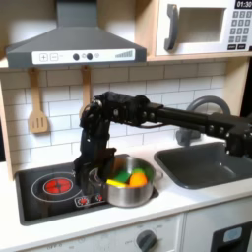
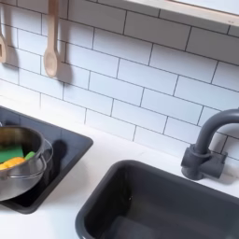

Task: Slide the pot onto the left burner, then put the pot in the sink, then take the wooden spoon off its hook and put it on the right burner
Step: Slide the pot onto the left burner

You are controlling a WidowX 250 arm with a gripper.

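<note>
On the stovetop's right burner in the first exterior view sits the pot, toy veggies inside, sink off at its 3 o'clock. Gripper hangs at the pot's 9 o'clock rim; can't tell how wide its jaws are. Wooden spoon hangs on the tiles.

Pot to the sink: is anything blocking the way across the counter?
Nothing visible does. In the second exterior view, the pot sits on the stovetop, and only bare white counter separates it from the sink.
</note>
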